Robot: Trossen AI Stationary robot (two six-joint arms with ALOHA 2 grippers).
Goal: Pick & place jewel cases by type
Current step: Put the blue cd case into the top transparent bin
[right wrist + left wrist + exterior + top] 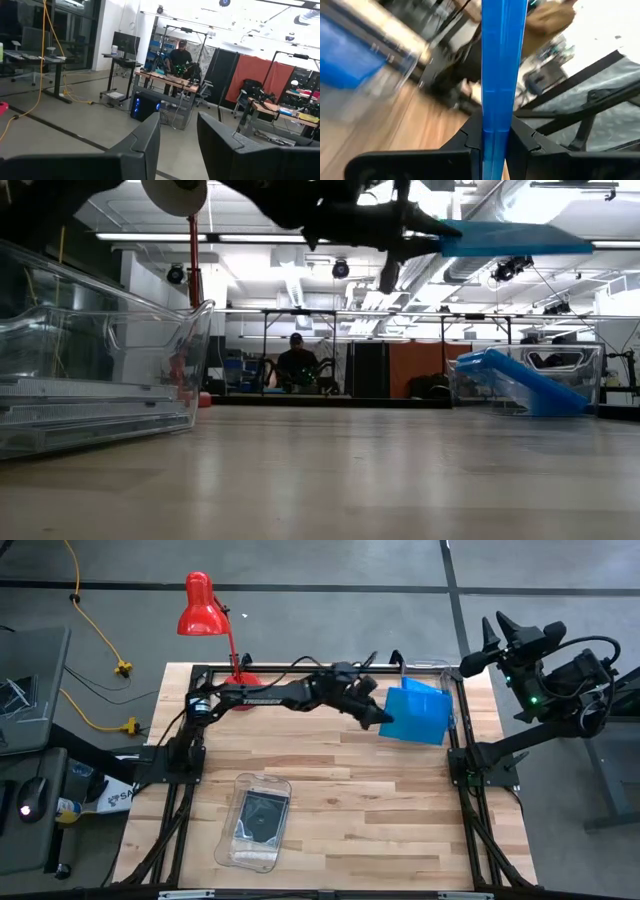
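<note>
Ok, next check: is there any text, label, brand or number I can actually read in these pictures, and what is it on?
Nothing reads in full.
"SA": the only legible letters, on a white box on the floor left of the table; the rest is cut off.
Blue jewel case in the left gripper: no print visible.
Dark jewel case in the clear bin: a faint disc, no readable label.

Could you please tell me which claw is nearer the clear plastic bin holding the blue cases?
The left claw, gripping a blue jewel case, hovers beside that bin; the right claw is raised off beyond the table's edge.
</note>
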